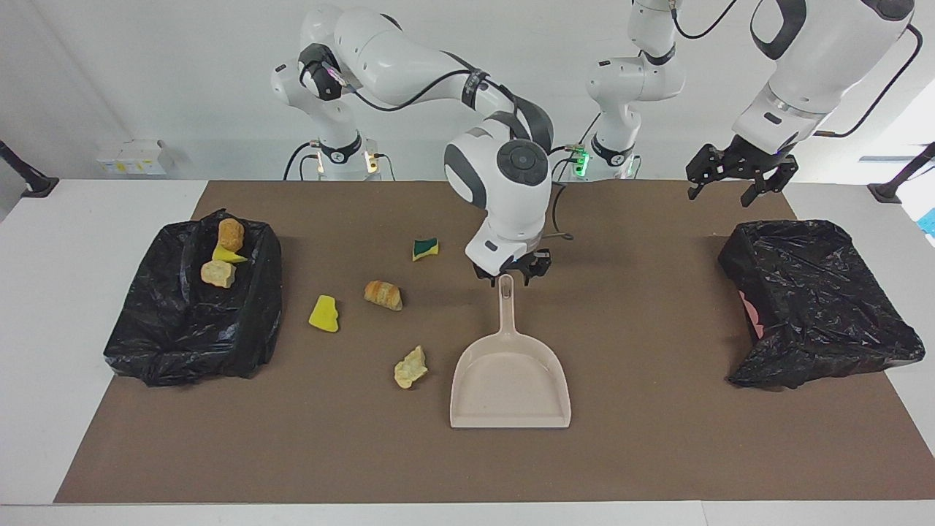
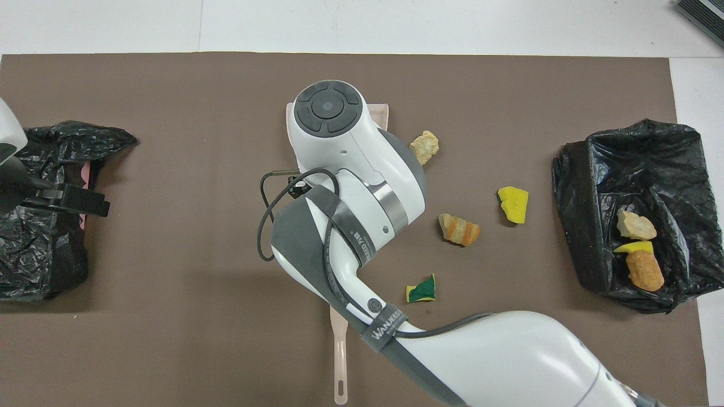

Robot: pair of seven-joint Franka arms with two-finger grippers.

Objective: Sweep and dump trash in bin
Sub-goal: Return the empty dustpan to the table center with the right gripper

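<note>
Three trash bits [image 1: 219, 272] sit in the black-bagged bin [image 1: 182, 329]. Four loose bits [image 1: 383, 294] lie on the desk [image 1: 657, 453], at ten o'clock of the beige plastic dustpan [image 1: 509, 380] in the facing view. The right gripper [image 1: 511, 273] hangs over its handle [image 1: 504, 307], fingers spread. The left gripper [image 1: 734, 179] waits over the desk near the second bagged bin [image 1: 818, 307], fingers also spread.

A robotics lab: 2 white arms [image 1: 409, 66] mounted at a plain table [image 1: 44, 292], bare white wall.

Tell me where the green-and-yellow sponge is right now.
The green-and-yellow sponge lies on the brown mat, nearer to the robots than the tan bread-like lump, toward the right arm's end from the dustpan handle.
</note>
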